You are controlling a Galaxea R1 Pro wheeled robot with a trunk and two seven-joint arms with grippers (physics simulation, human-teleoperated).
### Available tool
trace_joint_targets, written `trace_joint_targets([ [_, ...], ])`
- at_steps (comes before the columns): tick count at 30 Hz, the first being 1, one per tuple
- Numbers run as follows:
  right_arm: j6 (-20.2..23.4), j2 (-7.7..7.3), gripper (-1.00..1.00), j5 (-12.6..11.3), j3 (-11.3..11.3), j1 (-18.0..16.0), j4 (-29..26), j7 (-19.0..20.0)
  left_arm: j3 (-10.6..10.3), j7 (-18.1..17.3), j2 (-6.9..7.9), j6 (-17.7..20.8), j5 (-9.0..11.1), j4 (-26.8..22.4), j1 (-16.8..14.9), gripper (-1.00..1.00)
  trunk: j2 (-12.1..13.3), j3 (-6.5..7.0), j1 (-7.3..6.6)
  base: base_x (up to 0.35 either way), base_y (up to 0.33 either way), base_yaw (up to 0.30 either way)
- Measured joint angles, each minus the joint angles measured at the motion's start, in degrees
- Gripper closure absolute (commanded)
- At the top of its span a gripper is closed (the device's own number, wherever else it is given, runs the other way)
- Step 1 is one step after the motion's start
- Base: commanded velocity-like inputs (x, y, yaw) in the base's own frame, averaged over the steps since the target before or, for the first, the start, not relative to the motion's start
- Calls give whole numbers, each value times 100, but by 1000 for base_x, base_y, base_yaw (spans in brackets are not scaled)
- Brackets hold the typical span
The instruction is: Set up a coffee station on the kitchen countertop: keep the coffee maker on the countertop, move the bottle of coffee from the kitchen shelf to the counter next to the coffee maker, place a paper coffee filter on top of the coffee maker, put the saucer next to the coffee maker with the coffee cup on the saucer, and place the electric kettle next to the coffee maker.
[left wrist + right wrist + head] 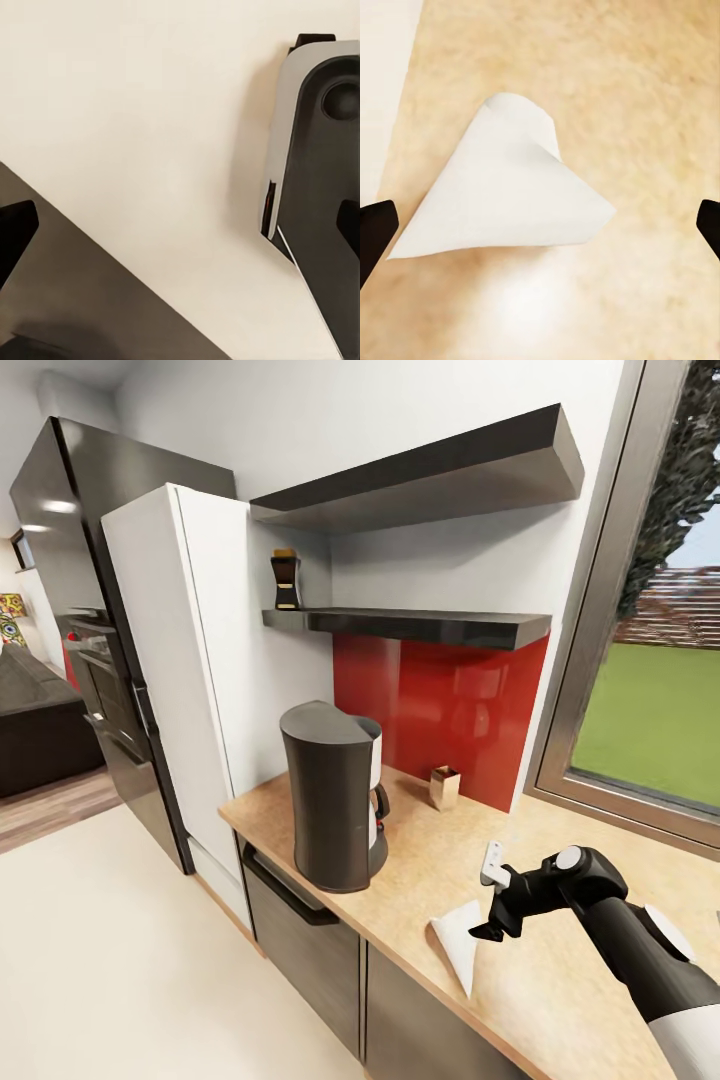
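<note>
Hovering spread-open, the right gripper [490, 905] is above the paper coffee filter [458, 947]. Bottle of coffee [286, 581] is on the kitchen shelf [420, 625], so most is left.

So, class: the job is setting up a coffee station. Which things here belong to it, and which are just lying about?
Belong to the job:
coffee maker
paper filter
coffee bottle
lower shelf
countertop
right gripper, jaws open above the filter

Just lying about:
small tan box
fridge
upper shelf

white paper coffee filter [510, 187] on speckled tan kitchen countertop [600, 920]; red backsplash [450, 700].
</note>
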Motion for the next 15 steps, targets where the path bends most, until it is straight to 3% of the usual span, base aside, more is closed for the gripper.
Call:
trace_joint_targets([
  [10,0,3,-100,0,15,0,5,0,8,7,2,-2,0,0,2,-100,0,0,-1,19,0,0],
  [15,0,9,-100,-7,306,0,6,0,8,8,2,-3,0,0,29,-100,0,0,-1,89,0,0],
])
